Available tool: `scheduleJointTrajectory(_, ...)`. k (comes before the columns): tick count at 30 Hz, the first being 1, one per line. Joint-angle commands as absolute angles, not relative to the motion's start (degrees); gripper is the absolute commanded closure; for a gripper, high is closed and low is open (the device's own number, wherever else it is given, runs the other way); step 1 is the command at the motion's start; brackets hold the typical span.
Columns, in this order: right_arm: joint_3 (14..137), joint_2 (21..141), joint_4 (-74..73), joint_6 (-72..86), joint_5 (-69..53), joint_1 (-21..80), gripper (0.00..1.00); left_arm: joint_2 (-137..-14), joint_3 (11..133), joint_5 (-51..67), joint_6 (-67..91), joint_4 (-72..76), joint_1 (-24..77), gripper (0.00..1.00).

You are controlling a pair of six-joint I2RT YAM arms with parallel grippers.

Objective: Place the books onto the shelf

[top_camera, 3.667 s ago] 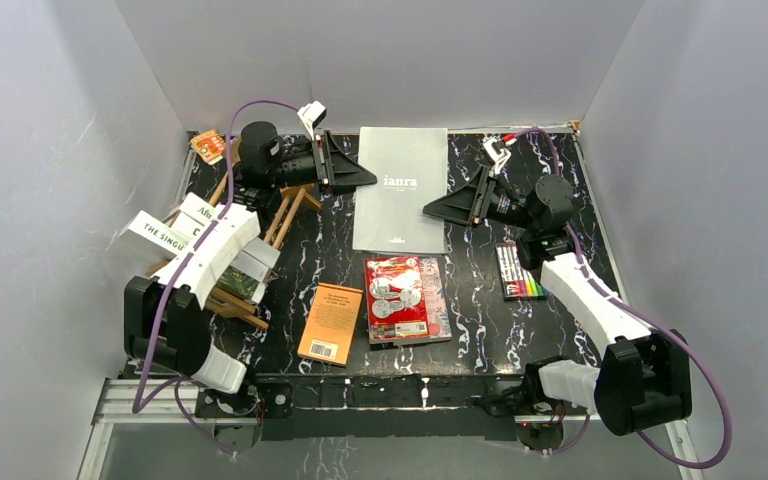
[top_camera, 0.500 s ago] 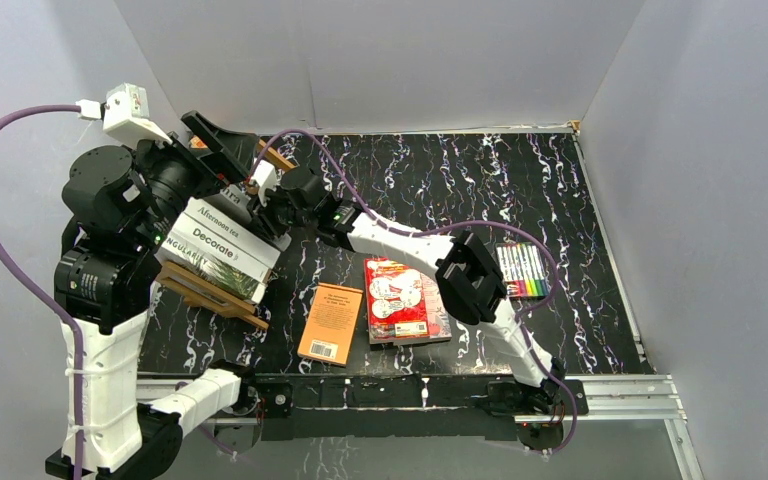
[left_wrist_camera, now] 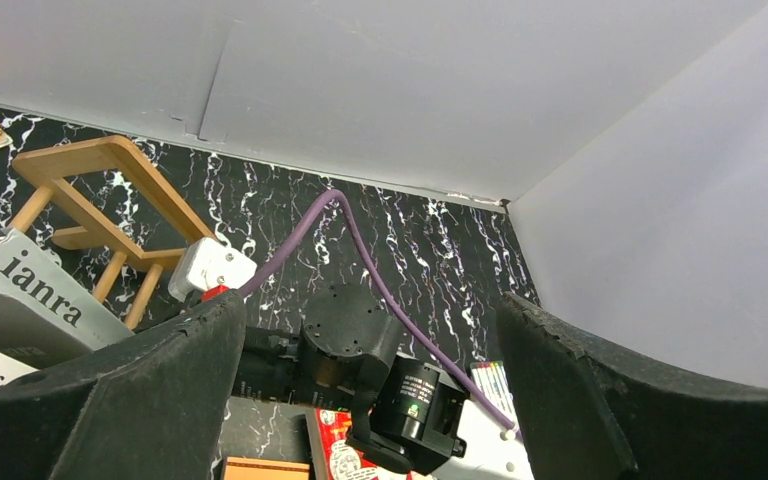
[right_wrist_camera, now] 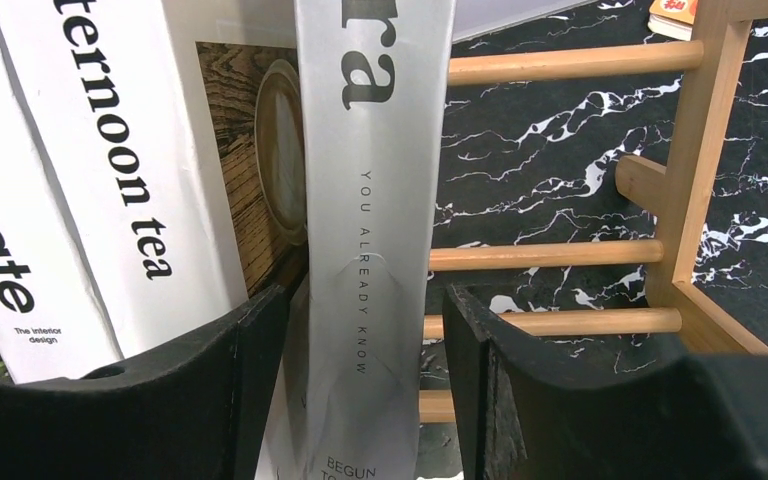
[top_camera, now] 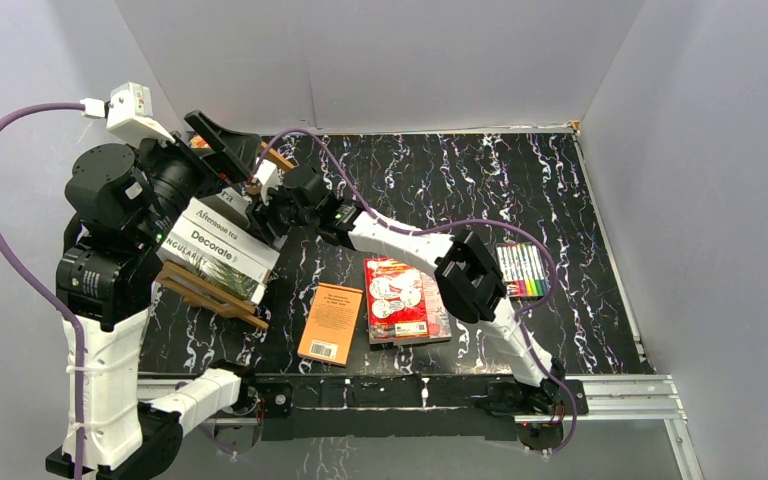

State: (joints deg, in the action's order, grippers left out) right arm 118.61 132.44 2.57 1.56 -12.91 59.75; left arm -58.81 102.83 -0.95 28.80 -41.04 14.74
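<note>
Books fill the left part of the wooden slatted shelf (top_camera: pixel 210 298) at the table's left edge: a white "Decorate" book (top_camera: pixel 215 250), a white "Afternoon tea" book (top_camera: pixel 222 215) and the grey "ianra" book (right_wrist_camera: pixel 375 200) stand side by side on their edges, leaning. The right gripper (right_wrist_camera: pixel 360 300) reaches across to the shelf and straddles the grey book's lower part. Its fingers sit partly apart, close on both sides of the cover, and I cannot tell whether they press on it. To the right of that book the shelf's slats are bare. The left gripper (left_wrist_camera: pixel 370 300) hangs high over the shelf, spread wide and holding nothing. A red illustrated book (top_camera: pixel 400 298) and an orange paperback (top_camera: pixel 330 323) lie flat near the table's front, just beside each other, with a pack of coloured markers (top_camera: pixel 522 272) further right.
</note>
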Motion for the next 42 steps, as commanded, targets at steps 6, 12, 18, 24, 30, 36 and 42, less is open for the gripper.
scheduleJointTrajectory(6,114.1,123.7,6.6,3.9,-16.3,60.2,0.34,-58.4,103.1,0.0,28.8,-41.1,14.7,0.08)
scheduleJointTrajectory(12,108.8,118.4,9.4,5.0,-17.3,60.1,0.33,-58.1,103.1,0.0,28.7,-41.3,14.7,0.08)
scheduleJointTrajectory(18,105.4,115.2,11.0,5.4,-7.6,60.1,0.35,-57.9,103.0,0.0,28.9,-41.5,14.7,0.08)
scheduleJointTrajectory(24,112.8,122.2,4.5,4.7,7.1,60.1,0.53,-57.9,102.9,0.0,29.1,-41.5,14.7,0.08)
scheduleJointTrajectory(30,120.7,129.5,-0.7,5.8,12.7,60.0,0.55,-57.8,102.5,0.0,29.1,-41.6,14.7,0.08)
scheduleJointTrajectory(36,125.5,133.2,-4.8,6.2,7.9,60.0,0.53,-57.8,102.4,0.0,28.9,-41.6,14.6,0.08)
scheduleJointTrajectory(42,121.1,130.6,-1.3,4.7,-3.2,60.0,0.38,-57.7,101.9,0.0,28.8,-41.6,14.7,0.08)
